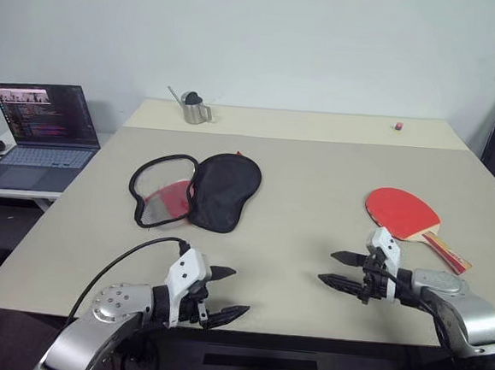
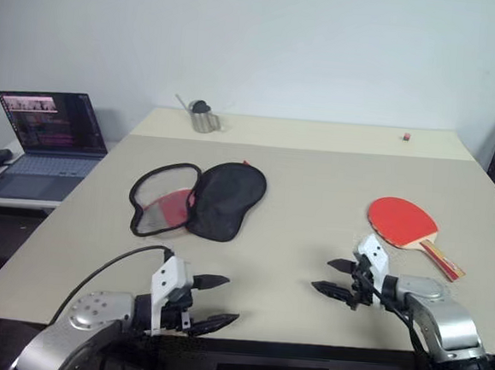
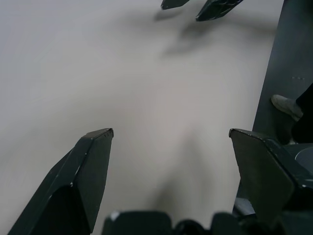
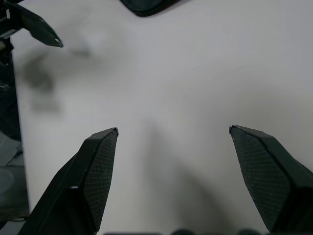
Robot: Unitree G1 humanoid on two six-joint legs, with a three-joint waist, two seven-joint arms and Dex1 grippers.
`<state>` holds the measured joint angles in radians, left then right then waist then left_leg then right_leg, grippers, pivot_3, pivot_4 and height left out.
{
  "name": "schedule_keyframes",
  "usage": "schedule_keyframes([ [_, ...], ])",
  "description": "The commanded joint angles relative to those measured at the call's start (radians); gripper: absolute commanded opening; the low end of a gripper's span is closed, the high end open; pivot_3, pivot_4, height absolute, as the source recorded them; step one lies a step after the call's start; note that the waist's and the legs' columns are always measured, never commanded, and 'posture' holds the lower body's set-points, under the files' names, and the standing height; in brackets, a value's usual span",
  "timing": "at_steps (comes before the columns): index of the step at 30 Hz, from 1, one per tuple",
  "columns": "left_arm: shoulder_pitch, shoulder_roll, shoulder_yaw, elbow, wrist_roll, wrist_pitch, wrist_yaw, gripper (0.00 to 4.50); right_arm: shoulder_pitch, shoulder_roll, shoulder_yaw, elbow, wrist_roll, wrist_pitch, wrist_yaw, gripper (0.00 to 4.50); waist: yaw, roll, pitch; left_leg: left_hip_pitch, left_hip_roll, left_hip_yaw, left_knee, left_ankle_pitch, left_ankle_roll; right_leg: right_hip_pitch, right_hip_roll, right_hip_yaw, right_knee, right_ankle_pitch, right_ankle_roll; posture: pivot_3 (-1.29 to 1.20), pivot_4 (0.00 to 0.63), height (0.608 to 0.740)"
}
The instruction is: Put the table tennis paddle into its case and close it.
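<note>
The table tennis paddle (image 1: 402, 210) lies red face up on the right of the beige table (image 1: 308, 181), its striped handle pointing toward the near right edge. The case (image 1: 197, 190) lies unzipped and spread open left of centre, one black half to the right and one half showing red inside its black zipper rim. My left gripper (image 1: 229, 293) hovers open over the table's near edge, nearer to me than the case. My right gripper (image 1: 335, 269) is open too, just short of the paddle and pointing left. Each wrist view shows wide-spread fingers over bare tabletop.
A small metal watering can (image 1: 193, 108) stands at the back left of a second table pushed against the far side. A tiny red item (image 1: 398, 126) sits at the back right. An open laptop (image 1: 42, 130) rests on a lower desk to the left.
</note>
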<state>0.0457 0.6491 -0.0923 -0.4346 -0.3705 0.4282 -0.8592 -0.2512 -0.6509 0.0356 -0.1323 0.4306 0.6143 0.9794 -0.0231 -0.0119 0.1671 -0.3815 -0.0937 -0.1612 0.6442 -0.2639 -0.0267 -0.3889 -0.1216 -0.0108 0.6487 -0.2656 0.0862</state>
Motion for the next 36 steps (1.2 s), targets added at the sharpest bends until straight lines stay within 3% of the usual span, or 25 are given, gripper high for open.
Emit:
schedule_keyframes([
  [1, -0.018, -0.027, -0.016, 0.007, 0.016, -0.027, 0.018, 4.15, -0.015, -0.041, -0.003, -0.034, -0.007, 0.003, 0.011, 3.96, 0.003, 0.000, 0.000, 0.000, 0.000, 0.000, 0.000, 0.000, 0.000, 0.000, 0.000, 0.000, 0.000, 0.000, 0.000, 0.00, 0.150, 0.740],
  [10, -0.087, -0.081, -0.036, 0.037, 0.035, -0.039, 0.038, 4.15, -0.096, -0.042, -0.038, -0.018, 0.028, 0.040, -0.006, 3.96, 0.007, 0.000, 0.000, 0.000, 0.001, 0.000, 0.000, 0.000, 0.000, 0.000, 0.001, 0.000, 0.000, 0.000, 0.000, 0.00, 0.150, 0.740],
  [23, -0.174, -0.078, 0.070, 0.071, -0.043, -0.023, 0.024, 4.15, -0.196, -0.002, -0.052, -0.029, 0.098, 0.124, -0.043, 3.96, 0.008, 0.000, 0.000, 0.000, 0.000, 0.000, 0.000, 0.000, 0.000, 0.000, 0.001, 0.000, -0.001, 0.000, 0.000, 0.00, 0.150, 0.740],
  [30, -0.274, -0.006, 0.215, 0.170, -0.084, -0.021, 0.012, 4.15, -0.278, 0.107, -0.036, 0.008, 0.107, 0.150, -0.125, 3.96, 0.000, 0.000, 0.000, 0.000, 0.001, 0.000, 0.000, 0.000, 0.000, 0.000, 0.001, 0.000, 0.000, 0.000, 0.000, 0.00, 0.150, 0.740],
  [36, -0.290, 0.065, 0.228, 0.254, -0.039, -0.071, -0.025, 4.15, -0.308, 0.178, -0.008, 0.019, 0.091, 0.131, -0.166, 3.96, -0.004, 0.000, 0.000, 0.000, 0.000, -0.001, -0.001, 0.001, -0.003, -0.001, 0.001, 0.000, -0.001, 0.000, 0.000, 0.00, 0.150, 0.740],
])
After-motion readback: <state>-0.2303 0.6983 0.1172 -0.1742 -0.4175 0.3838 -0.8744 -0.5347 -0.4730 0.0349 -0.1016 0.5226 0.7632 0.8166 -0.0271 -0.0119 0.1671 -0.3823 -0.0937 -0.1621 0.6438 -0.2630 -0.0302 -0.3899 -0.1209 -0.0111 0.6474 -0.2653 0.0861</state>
